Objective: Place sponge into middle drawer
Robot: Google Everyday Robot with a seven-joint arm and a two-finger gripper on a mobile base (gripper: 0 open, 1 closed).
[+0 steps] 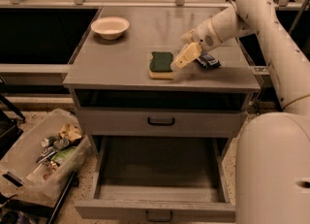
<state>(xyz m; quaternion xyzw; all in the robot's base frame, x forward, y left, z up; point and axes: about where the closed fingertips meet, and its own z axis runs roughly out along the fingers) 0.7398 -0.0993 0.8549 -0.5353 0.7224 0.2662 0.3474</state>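
The sponge [161, 64], yellow foam with its dark green face up, lies on the cabinet top near the front edge. My gripper [182, 55] is open, low over the top, right beside the sponge's right edge, with one finger [186, 56] angled down toward it. It holds nothing. The middle drawer [121, 212] is pulled out below, with a bare grey floor and its small black handle at the front. The drawer one tier above [161, 121] is shut.
A dark blue snack wrapper [208, 61] lies just right of the gripper, under the arm. A white bowl [110, 26] stands at the back left of the top. A clear bin of rubbish [46, 157] sits on the floor left of the cabinet. My white upper arm shows at the right.
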